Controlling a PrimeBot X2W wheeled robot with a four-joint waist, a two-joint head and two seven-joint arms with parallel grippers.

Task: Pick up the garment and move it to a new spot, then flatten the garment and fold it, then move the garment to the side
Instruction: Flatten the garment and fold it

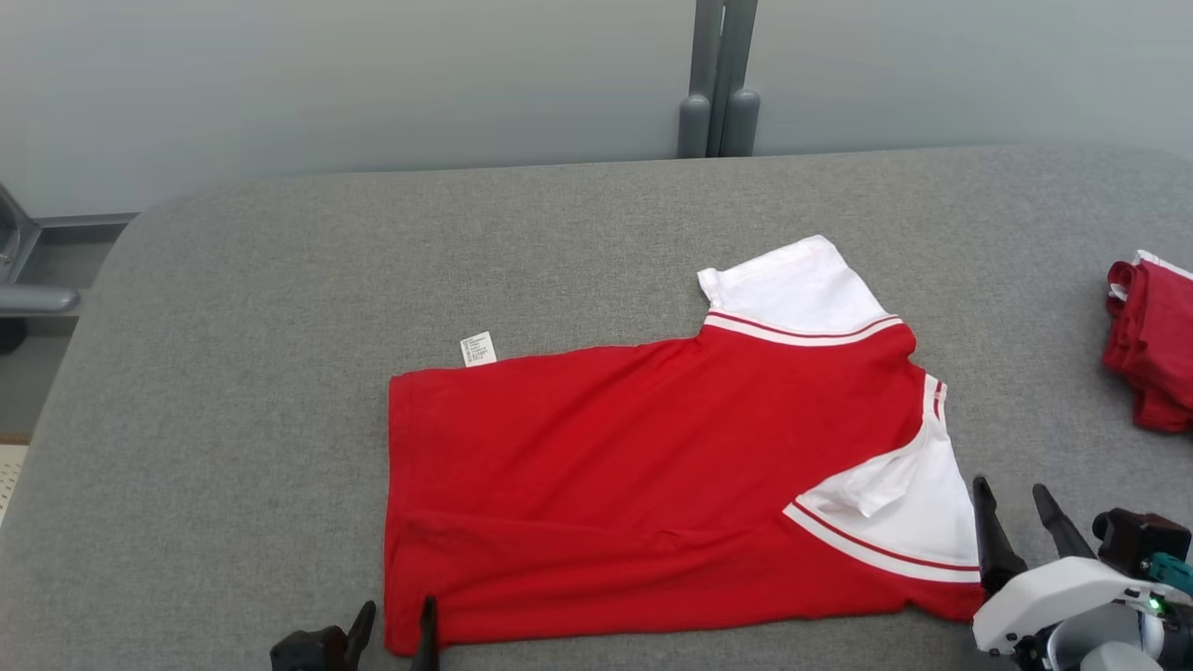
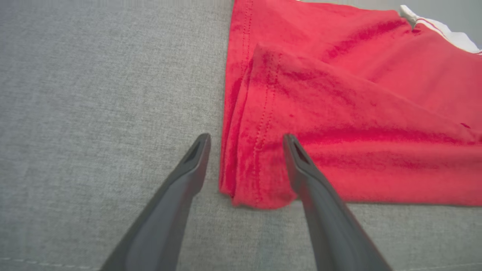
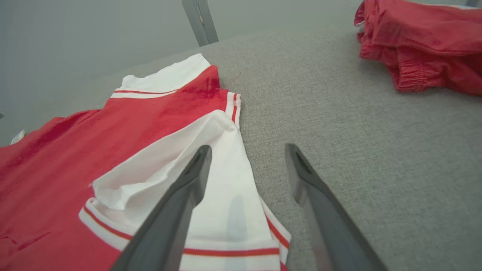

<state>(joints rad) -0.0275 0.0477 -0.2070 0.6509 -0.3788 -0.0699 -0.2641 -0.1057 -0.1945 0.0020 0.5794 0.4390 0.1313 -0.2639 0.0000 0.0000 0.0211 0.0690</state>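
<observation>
Shirt (image 1: 652, 466) lies mid-desk (image 1: 280, 326), red body folded lengthwise: near long edge doubled over, hem to my left, collar end and white sleeves to my right, care label (image 1: 478, 349) poking out at the far hem corner. Left claw (image 2: 245, 137) is spread wide and empty, straddling the near hem corner, one finger over bare desk, the other over the doubled fabric. Right claw (image 3: 248, 147) is also apart and holds nothing, straddling the edge of the near white sleeve (image 1: 904, 513), one finger above the sleeve, one above desk. I read this placement as both claws sitting at the two ends of the near edge because that's where the lengthwise fold gets laid down and let go. Sleeve looks bunched, so flattening isn't clean. A second red pile (image 1: 1151, 345) sits well apart at far right, probably the set-aside spot.
</observation>
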